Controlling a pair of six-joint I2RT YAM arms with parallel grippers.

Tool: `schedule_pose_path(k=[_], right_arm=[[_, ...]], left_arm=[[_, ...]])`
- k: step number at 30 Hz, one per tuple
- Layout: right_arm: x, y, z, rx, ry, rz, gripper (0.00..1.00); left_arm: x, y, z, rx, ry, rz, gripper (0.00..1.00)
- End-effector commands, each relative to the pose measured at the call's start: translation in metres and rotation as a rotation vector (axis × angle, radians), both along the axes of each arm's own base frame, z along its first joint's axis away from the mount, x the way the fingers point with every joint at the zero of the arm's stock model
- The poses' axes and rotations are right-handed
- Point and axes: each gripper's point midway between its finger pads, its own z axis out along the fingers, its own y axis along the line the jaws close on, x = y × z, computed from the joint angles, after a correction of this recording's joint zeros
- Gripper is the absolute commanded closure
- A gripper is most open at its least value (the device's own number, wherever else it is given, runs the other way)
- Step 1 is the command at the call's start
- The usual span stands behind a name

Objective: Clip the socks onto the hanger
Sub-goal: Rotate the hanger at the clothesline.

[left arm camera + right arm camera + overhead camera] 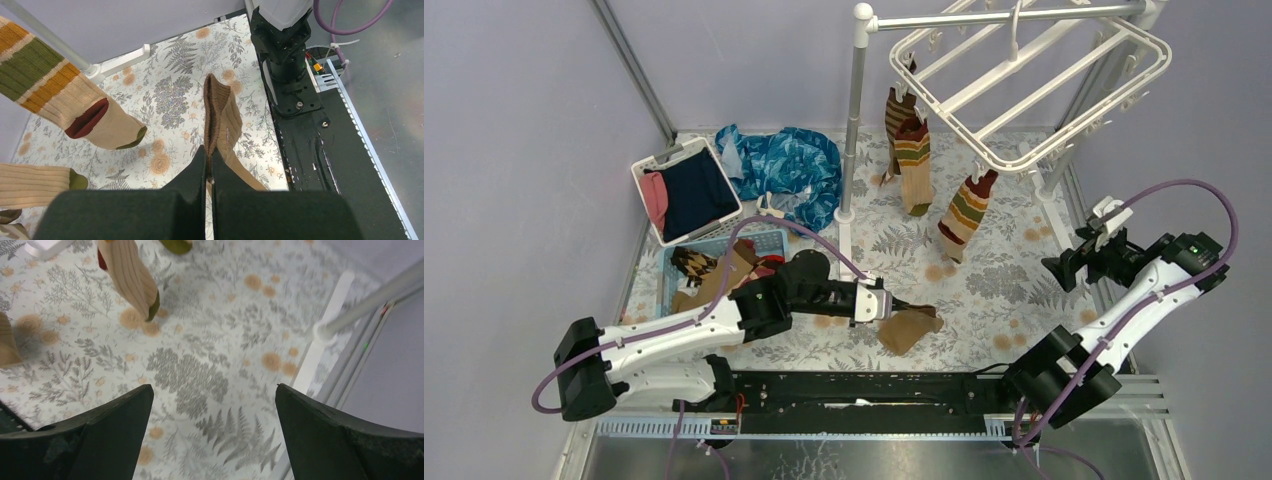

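While left jaws clamp the tan sock (222, 120) (rest trailing ahead), right jaws gape.

No legible txt, labels, brands, nos. or signs in any of the 3 views.

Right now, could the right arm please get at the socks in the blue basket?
Probably not. The socks lie in the blue basket at far left, the right pincer hangs open at far right, and the left arm stretches between, left pincer shut on a tan sock.
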Motion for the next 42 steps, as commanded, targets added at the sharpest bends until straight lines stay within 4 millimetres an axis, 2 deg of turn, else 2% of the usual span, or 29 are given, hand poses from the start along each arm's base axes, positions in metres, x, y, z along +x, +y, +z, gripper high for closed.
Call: schedule_pose_path(k=[1,4,5,6,9,11,13,17,23,29,34,42], right_arm=[[0.016,0.019,0.047,-0.027,-0.297,0.119,0.0],[0.03,0.014,0.065,0.129,-0.294,0.092,0.0],[0.032,0.018,0.068,0.164,-0.286,0.101,0.0],[0.032,0.028,0.067,0.168,-0.275,0.135,0.0],[0.021,0.074,0.062,0.126,-0.27,0.287,0.0],[0.014,0.09,0.077,0.147,-0.286,0.315,0.0],[0.009,0.095,0.099,0.133,-0.327,0.318,0.0],[0.008,0.101,0.129,0.147,-0.395,0.327,0.0],[0.01,0.104,0.155,0.179,-0.468,0.363,0.0],[0.026,0.093,0.166,0.213,-0.484,0.397,0.0],[0.034,0.095,0.17,0.241,-0.459,0.434,0.0],[0.031,0.118,0.163,0.317,-0.39,0.511,0.0]], left_arm=[[0.003,-0.007,0.014,-0.052,-0.018,-0.015,1.0],[0.006,-0.01,0.014,-0.049,-0.017,-0.011,1.0],[0.006,-0.01,0.014,-0.048,-0.016,-0.012,1.0],[0.006,-0.011,0.015,-0.046,-0.015,-0.013,1.0],[0.006,-0.01,0.017,-0.046,-0.018,-0.014,1.0],[0.007,-0.009,0.018,-0.049,-0.023,-0.014,1.0],[0.007,-0.009,0.019,-0.051,-0.025,-0.015,1.0],[0.004,-0.008,0.021,-0.055,-0.022,-0.033,1.0],[-0.003,-0.002,0.027,-0.082,-0.022,-0.05,1.0],[-0.005,-0.002,0.025,-0.081,-0.018,-0.059,1.0],[-0.004,-0.004,0.024,-0.079,-0.013,-0.061,1.0],[-0.005,-0.006,0.023,-0.077,0.0,-0.068,1.0]])
